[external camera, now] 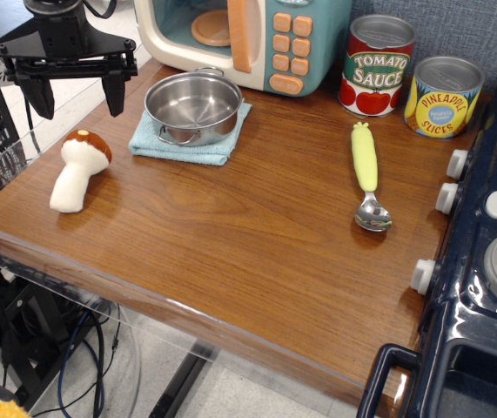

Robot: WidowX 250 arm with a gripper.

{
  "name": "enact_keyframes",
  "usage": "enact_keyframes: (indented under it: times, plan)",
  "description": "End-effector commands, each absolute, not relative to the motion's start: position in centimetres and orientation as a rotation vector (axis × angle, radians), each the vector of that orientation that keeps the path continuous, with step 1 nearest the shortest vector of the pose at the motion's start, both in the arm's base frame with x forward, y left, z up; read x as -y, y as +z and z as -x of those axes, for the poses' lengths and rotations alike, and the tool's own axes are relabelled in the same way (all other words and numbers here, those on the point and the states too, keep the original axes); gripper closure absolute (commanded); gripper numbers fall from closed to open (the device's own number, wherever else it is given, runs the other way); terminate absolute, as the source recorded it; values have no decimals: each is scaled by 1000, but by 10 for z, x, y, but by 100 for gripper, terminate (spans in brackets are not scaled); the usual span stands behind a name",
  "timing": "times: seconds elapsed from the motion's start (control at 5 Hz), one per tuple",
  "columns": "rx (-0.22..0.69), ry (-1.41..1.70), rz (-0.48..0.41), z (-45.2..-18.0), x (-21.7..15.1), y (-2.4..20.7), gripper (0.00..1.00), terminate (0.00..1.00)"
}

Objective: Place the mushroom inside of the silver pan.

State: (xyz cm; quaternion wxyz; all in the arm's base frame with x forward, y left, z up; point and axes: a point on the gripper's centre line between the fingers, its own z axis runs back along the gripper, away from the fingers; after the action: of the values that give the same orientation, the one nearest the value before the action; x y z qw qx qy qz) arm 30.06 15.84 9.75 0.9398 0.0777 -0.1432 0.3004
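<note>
The mushroom lies on the wooden table near its left edge, cream stem toward the front, reddish-brown cap toward the back. The silver pan stands empty on a folded light-blue cloth behind and to the right of the mushroom. My gripper hangs above the table's back left corner, just behind and above the mushroom. Its two black fingers point down, spread wide apart, with nothing between them.
A toy microwave stands at the back. A tomato sauce can and a pineapple can stand at the back right. A spoon with a yellow-green handle lies right of centre. A toy stove borders the right edge.
</note>
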Motion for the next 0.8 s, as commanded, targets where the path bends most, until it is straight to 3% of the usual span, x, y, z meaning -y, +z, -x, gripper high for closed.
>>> enact_keyframes:
  times: [0.0, 0.2, 0.6]
  plan:
    - [292, 613, -159, -301, -158, 98, 0, 0]
    - [261, 539, -198, -302, -173, 75, 0, 0]
    - [215, 478, -176, -302, -182, 45, 0, 0]
